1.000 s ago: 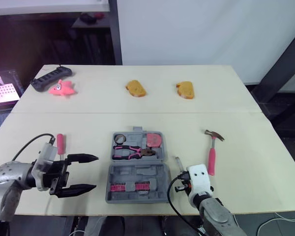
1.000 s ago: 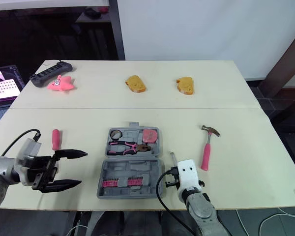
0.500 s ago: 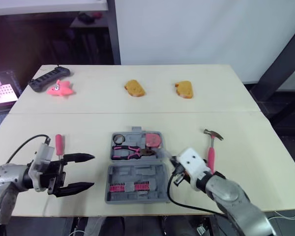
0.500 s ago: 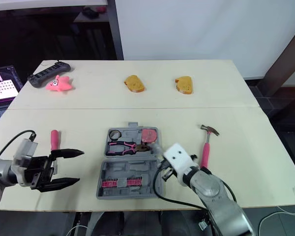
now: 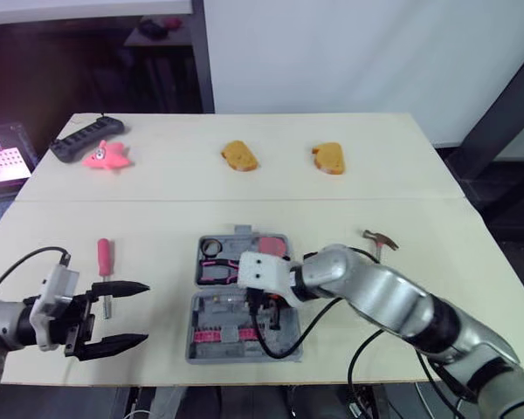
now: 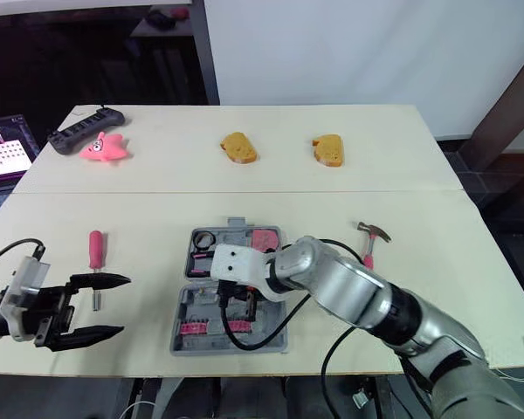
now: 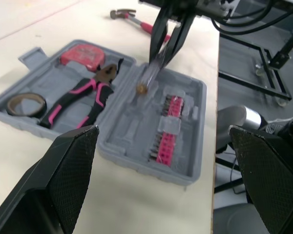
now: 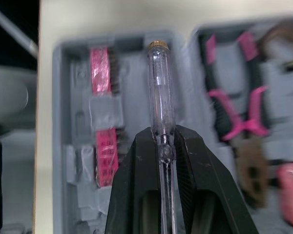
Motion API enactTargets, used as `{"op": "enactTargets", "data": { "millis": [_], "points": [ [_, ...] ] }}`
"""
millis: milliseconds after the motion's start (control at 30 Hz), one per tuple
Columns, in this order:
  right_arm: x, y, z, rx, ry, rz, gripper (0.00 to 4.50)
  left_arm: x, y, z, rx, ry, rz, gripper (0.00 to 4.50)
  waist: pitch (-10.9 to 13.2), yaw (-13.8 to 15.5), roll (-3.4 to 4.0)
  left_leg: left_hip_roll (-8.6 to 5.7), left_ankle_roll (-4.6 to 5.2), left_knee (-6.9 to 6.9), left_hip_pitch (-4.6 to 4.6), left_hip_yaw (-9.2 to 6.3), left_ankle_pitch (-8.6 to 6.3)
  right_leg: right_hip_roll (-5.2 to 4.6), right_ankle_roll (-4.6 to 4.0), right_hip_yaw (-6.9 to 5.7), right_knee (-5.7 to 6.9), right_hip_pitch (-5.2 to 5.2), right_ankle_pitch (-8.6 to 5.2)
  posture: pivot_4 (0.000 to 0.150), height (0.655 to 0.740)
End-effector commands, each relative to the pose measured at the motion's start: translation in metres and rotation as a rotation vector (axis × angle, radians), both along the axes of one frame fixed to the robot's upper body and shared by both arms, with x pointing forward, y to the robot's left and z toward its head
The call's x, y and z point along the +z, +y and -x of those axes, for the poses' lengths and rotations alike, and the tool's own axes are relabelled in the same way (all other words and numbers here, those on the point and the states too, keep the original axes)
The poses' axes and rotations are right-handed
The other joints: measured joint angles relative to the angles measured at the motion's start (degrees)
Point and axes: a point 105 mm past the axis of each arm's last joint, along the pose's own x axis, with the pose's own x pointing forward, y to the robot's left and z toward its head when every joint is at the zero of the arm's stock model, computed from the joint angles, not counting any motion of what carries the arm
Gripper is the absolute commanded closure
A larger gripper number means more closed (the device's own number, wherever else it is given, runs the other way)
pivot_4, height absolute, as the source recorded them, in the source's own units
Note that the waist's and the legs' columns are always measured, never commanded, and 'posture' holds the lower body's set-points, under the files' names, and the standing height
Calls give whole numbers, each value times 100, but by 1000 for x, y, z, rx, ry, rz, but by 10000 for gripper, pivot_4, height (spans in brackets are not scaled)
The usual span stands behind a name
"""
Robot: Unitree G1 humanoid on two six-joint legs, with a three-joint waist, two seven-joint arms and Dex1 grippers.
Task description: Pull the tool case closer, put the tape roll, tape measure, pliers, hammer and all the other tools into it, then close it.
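Right gripper (image 8: 162, 134): clamped on clear screwdriver (image 8: 159, 90), over case (image 7: 132, 129) front half.
Left gripper (image 5: 143, 312): spread, bench (image 5: 157, 218) front-left corner.

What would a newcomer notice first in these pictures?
The open grey tool case in the near middle of the table, with the right tool gripping a clear-handled screwdriver over its near half. Next, the left tool, open, near a pink screwdriver on the left, and the hammer lying right of the case.

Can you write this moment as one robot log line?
right claw: shut on clear screwdriver, over open tool case | left claw: open | hammer, pink screwdriver: on table
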Motion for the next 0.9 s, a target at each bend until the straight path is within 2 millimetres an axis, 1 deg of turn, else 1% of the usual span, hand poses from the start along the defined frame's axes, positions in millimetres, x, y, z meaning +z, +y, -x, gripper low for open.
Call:
{"op": "enactTargets", "data": {
  "millis": [33, 133, 333, 500, 900],
  "points": [
    [1, 16, -9, 13, -56, 18, 44650, 8, 1, 4, -7, -37, -19, 0, 0, -7, 1, 0, 0, 1, 0, 0, 0, 1, 0, 0, 1, -2, 0, 1500, 7400],
    [-1, 23, -11, 8, -68, 44, 44650, 8, -1, 8, -6, -33, -16, 0, 0, -2, 1, 0, -1, 5, 0, 0, 1, 1, -1, 1, 8, -4, 1, 1500, 7400],
    [-6, 26, -12, -16, -62, 68, 44650, 9, -2, 12, 1, -25, -15, 0, 0, 7, 0, 0, -2, 6, 0, 1, 1, 0, -1, 1, 9, -2, 1, 1500, 7400],
    [-11, 34, -14, -43, -44, 71, 44650, 9, -4, 12, 6, -23, -9, 0, 0, -18, 0, 0, -2, 4, 2, 0, 1, 2, -1, 1, 12, -6, 1, 1500, 7400],
    [-15, 42, -13, -48, -44, 70, 44650, 10, -7, 10, 7, -26, -2, 0, 1, -19, 1, 0, -2, 4, 0, 0, 1, 2, -1, 1, 12, -8, 1, 1500, 7400]
  ]
}}
